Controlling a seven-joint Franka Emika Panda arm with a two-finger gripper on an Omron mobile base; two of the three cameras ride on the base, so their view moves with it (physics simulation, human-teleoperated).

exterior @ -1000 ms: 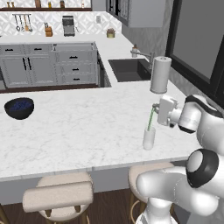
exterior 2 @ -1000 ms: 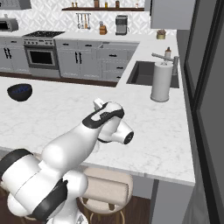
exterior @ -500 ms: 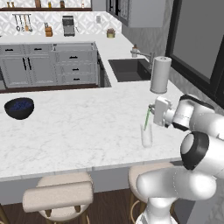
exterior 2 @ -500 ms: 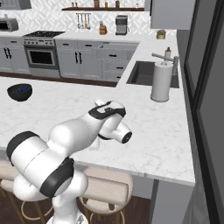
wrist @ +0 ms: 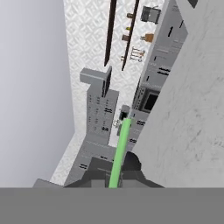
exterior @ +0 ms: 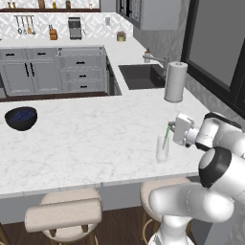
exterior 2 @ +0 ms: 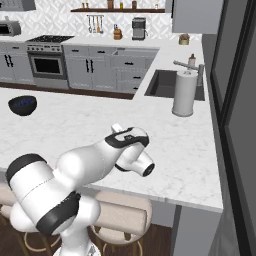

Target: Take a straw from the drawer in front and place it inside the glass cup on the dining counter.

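While the end effector (exterior: pixel 171 128) grips the straw (exterior: pixel 166 138), its lower end stands inside the glass cup (exterior: pixel 162 149) on the bench (exterior: pixel 91 139).

The white arm is reaching forward from the base, bending at the elbow, with the wrist turning the hand sideways. The gripper (exterior: pixel 171 129) is pointing left, its fingers (wrist: pixel 131 164) clamping tight on the straw (wrist: pixel 120 151).

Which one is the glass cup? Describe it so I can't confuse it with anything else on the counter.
On the white marble dining counter, look near the front edge above the bar stools, right beside the gripper. The glass cup is the small clear tumbler with the green straw in it, far smaller than the white paper towel roll by the sink.
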